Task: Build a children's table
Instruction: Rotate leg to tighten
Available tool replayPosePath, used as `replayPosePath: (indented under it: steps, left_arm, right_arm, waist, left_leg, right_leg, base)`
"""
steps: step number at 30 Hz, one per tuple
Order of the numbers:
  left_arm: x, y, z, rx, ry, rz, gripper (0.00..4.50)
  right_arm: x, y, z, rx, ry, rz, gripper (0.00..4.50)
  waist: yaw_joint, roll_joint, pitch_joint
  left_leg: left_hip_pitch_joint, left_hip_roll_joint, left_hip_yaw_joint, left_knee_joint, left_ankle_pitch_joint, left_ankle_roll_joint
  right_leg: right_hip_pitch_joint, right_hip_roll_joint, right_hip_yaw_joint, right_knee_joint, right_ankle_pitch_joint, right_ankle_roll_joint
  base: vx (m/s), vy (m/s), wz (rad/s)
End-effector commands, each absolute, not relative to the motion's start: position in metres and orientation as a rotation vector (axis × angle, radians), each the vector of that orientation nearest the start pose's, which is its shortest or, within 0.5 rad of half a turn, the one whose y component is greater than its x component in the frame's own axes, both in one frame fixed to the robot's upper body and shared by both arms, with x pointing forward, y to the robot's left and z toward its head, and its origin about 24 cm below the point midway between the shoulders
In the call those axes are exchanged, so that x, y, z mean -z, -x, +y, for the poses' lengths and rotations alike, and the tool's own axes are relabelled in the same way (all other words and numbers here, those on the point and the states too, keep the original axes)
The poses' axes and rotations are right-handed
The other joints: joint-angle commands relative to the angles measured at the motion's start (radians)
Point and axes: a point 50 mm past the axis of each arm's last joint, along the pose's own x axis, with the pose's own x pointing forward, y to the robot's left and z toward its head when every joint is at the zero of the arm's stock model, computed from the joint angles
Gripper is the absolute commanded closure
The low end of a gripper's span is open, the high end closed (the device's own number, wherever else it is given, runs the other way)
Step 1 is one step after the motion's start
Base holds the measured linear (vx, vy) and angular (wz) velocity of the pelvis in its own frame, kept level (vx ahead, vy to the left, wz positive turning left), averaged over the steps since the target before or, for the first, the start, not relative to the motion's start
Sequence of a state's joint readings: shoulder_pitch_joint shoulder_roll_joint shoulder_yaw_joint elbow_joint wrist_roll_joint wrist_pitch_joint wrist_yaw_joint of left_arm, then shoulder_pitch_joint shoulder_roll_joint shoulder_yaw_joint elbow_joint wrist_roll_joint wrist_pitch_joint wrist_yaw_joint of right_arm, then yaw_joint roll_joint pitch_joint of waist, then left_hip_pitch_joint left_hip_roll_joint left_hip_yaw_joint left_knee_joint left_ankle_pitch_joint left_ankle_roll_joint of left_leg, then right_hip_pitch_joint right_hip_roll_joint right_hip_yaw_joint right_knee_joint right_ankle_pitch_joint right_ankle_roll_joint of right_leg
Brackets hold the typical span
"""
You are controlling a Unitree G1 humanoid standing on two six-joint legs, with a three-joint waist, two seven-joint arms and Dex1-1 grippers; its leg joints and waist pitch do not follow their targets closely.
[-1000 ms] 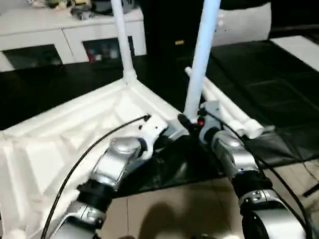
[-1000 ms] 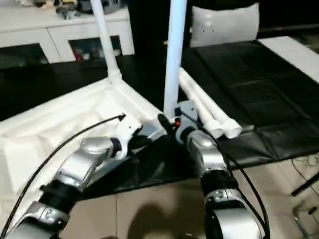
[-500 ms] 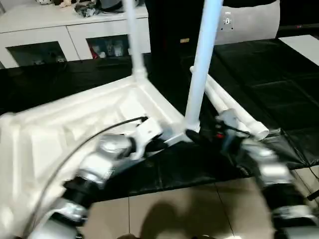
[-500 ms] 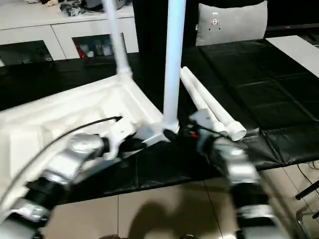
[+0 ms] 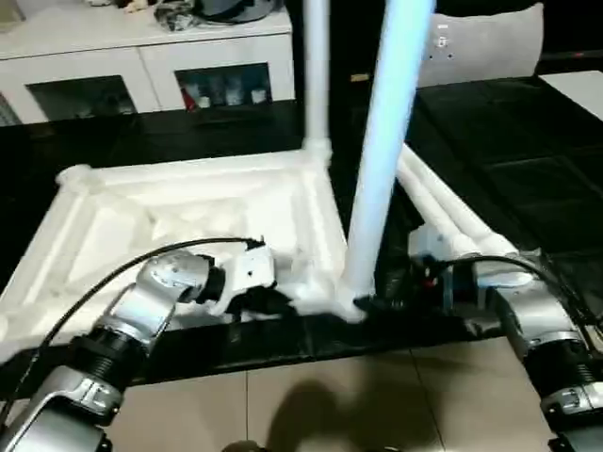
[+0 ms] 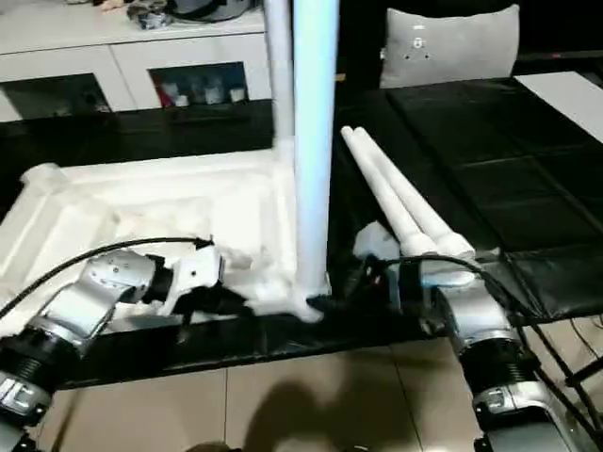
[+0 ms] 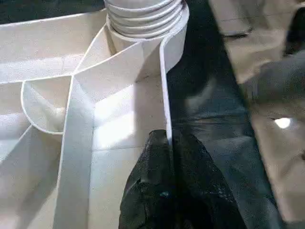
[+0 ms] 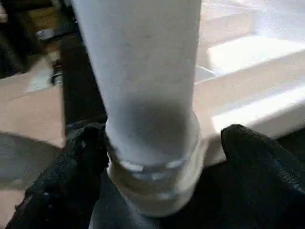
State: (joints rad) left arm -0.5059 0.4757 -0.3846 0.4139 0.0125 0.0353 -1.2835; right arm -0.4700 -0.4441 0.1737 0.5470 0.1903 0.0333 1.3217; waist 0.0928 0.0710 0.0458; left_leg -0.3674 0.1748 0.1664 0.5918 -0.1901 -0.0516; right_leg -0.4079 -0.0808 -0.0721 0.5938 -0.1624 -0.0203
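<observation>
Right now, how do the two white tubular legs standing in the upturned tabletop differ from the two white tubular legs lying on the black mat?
The standing white legs are upright, seated in corner sockets of the white plastic tabletop; the loose white legs lie flat, side by side, beside the tabletop. The right gripper straddles the near standing leg's base; the loose legs lie ungripped. All four are the same white tapered tubes.

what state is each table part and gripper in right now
tabletop: upside down, ribs up
near leg: upright in corner socket
far leg: upright in corner socket
two loose legs: lying side by side
left gripper: shut on tabletop's rim
right gripper: fingers astride near leg's base
</observation>
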Motion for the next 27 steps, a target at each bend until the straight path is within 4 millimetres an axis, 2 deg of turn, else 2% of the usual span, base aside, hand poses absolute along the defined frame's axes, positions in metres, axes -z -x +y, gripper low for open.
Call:
replayPosePath:
  steps: [1,2,5,8,10,17,20,21,22,23,24,26,27]
  left_arm:
    - [-0.046,-0.282,0.133,1.602,-0.580,0.478,4.50]
    - [-0.046,-0.282,0.132,1.615,-0.579,0.475,4.50]
    - [-0.045,-0.281,0.131,1.626,-0.583,0.474,4.50]
    - [-0.044,-0.281,0.131,1.630,-0.584,0.474,4.50]
    - [-0.044,-0.281,0.131,1.635,-0.581,0.477,4.50]
    - [-0.042,-0.280,0.133,1.584,-0.524,0.488,4.50]
    - [-0.042,-0.280,0.128,1.494,-0.427,0.481,4.50]
    - [-0.042,-0.281,0.122,1.438,-0.384,0.475,4.50]
    - [-0.042,-0.281,0.122,1.438,-0.384,0.475,4.50]
    - [-0.042,-0.283,0.114,1.366,-0.331,0.466,4.50]
    - [-0.043,-0.286,0.107,1.309,-0.294,0.453,4.50]
    - [-0.044,-0.289,0.099,1.257,-0.270,0.440,4.50]
    - [-0.047,-0.297,0.085,1.165,-0.237,0.414,4.50]
  right_arm:
    - [-0.061,-0.302,-0.165,-1.367,0.204,0.300,0.78]
    - [-0.061,-0.302,-0.164,-1.377,0.196,0.302,0.85]
    - [-0.059,-0.300,-0.161,-1.404,0.192,0.313,1.16]
    - [-0.058,-0.299,-0.160,-1.416,0.189,0.318,1.25]
    - [-0.058,-0.299,-0.160,-1.423,0.182,0.320,1.54]
    - [-0.054,-0.294,-0.159,-1.414,0.144,0.323,1.75]
    - [-0.049,-0.296,-0.152,-1.329,0.108,0.314,1.77]
    - [-0.044,-0.302,-0.145,-1.227,0.098,0.304,1.78]
    - [-0.044,-0.302,-0.145,-1.227,0.098,0.304,1.78]
    - [-0.038,-0.310,-0.135,-1.092,0.061,0.303,1.78]
    - [-0.036,-0.317,-0.127,-0.998,0.024,0.290,1.78]
    - [-0.035,-0.321,-0.120,-0.932,-0.011,0.281,1.78]
    - [-0.031,-0.328,-0.109,-0.811,-0.062,0.280,1.78]
  waist:
    - [-0.001,-0.014,-0.065]
    - [-0.001,-0.017,-0.064]
    - [-0.002,-0.017,-0.064]
    - [-0.001,-0.017,-0.065]
    - [-0.002,-0.018,-0.065]
    - [-0.001,-0.016,-0.065]
    - [-0.004,-0.016,-0.062]
    - [-0.007,-0.016,-0.058]
    - [-0.011,-0.016,-0.057]
    - [-0.017,-0.015,-0.056]
    - [-0.031,-0.012,-0.051]
    - [-0.044,-0.015,-0.051]
    - [-0.058,-0.016,-0.050]
  left_leg:
    - [0.003,0.051,-0.008,-0.066,-0.195,0.088]
    - [0.003,0.050,-0.008,-0.066,-0.196,0.086]
    - [0.002,0.049,-0.008,-0.066,-0.199,0.080]
    - [0.002,0.049,-0.008,-0.065,-0.190,0.081]
    - [0.001,0.049,-0.008,-0.065,-0.179,0.084]
    - [0.001,0.049,-0.008,-0.066,-0.183,0.079]
    - [0.000,0.050,-0.009,-0.068,-0.193,0.071]
    - [0.003,0.047,-0.007,-0.069,-0.213,0.065]
    - [0.003,0.047,-0.009,-0.071,-0.220,0.056]
    - [0.002,0.046,-0.011,-0.075,-0.235,0.042]
    - [0.004,0.044,-0.014,-0.078,-0.271,0.023]
    - [0.007,0.039,-0.017,-0.077,-0.302,0.012]
    - [0.007,0.038,-0.018,-0.077,-0.315,0.011]
  right_leg:
    - [0.053,-0.064,0.040,-0.068,-0.291,-0.218]
    - [0.054,-0.063,0.040,-0.068,-0.292,-0.216]
    - [0.055,-0.064,0.041,-0.071,-0.312,-0.207]
    - [0.054,-0.063,0.041,-0.070,-0.304,-0.205]
    - [0.056,-0.062,0.041,-0.068,-0.289,-0.208]
    - [0.055,-0.062,0.041,-0.070,-0.300,-0.205]
    - [0.054,-0.065,0.040,-0.073,-0.335,-0.200]
    - [0.051,-0.063,0.040,-0.079,-0.382,-0.188]
    - [0.051,-0.064,0.040,-0.078,-0.398,-0.184]
    - [0.052,-0.064,0.039,-0.081,-0.433,-0.171]
    - [0.049,-0.065,0.037,-0.086,-0.477,-0.162]
    - [0.049,-0.065,0.033,-0.092,-0.529,-0.142]
    - [0.046,-0.065,0.033,-0.099,-0.551,-0.128]
  base:
    - [0.000,0.000,0.00]
    - [0.000,0.000,0.00]
    - [0.000,0.000,0.00]
    - [0.000,0.000,0.00]
    - [0.000,0.000,0.00]
    - [0.000,0.000,0.00]
    - [0.000,0.000,0.00]
    - [0.000,0.000,0.00]
    - [0.000,0.000,0.00]
    - [0.000,0.000,0.00]
    - [0.000,0.000,0.00]
    - [0.000,0.000,0.00]
    - [0.000,0.000,0.00]
